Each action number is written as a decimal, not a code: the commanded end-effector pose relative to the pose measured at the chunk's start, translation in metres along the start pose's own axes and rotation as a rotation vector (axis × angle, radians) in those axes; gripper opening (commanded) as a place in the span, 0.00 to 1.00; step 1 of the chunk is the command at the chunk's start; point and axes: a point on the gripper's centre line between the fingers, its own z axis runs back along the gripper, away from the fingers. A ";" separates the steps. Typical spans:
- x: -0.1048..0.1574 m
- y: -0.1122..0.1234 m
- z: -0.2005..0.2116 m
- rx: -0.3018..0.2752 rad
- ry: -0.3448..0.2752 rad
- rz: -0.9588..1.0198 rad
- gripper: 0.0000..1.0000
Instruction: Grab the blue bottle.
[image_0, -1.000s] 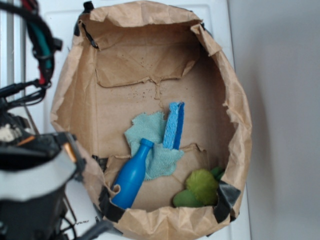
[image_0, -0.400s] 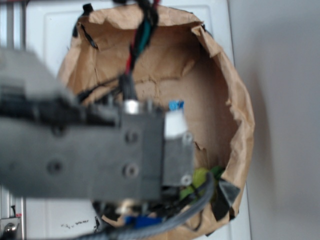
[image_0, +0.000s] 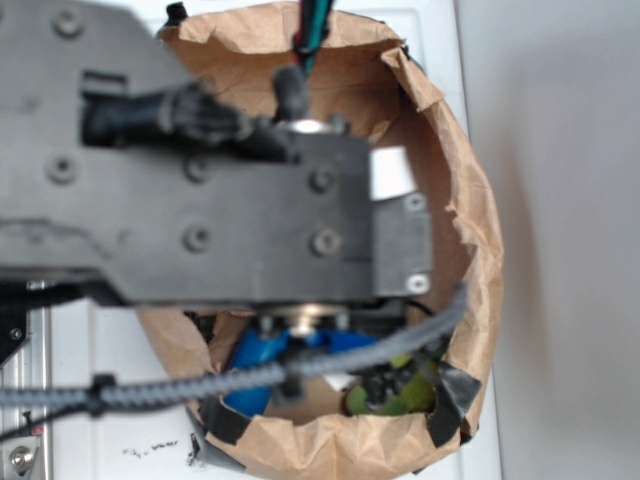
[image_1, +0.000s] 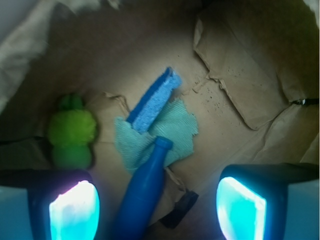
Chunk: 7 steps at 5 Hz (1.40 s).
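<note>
Wrist view is showing the gripper (image_1: 157, 205) hovering with jaws spread wide and empty above the blue bottle (image_1: 141, 192), which is lying on the paper bag (image_1: 240, 80) floor, its neck on the teal cloth (image_1: 172, 130). The approach seems underway; next, descending and closing around the body.

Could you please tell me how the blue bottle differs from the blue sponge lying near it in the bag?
The blue bottle is glossy and rounded, tapering to a narrow capped neck; the blue sponge is a flat, matte, porous slab. The bottle is a deeper blue, the sponge paler on its broad face. The bottle lies between the open end effector fingers; the sponge lies beyond them. Both rest partly on the teal cloth.
</note>
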 end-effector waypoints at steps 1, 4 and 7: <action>-0.009 0.003 -0.014 -0.014 -0.032 0.015 1.00; 0.011 -0.011 -0.034 -0.002 0.148 0.017 1.00; -0.080 0.000 -0.076 0.036 0.161 -0.035 1.00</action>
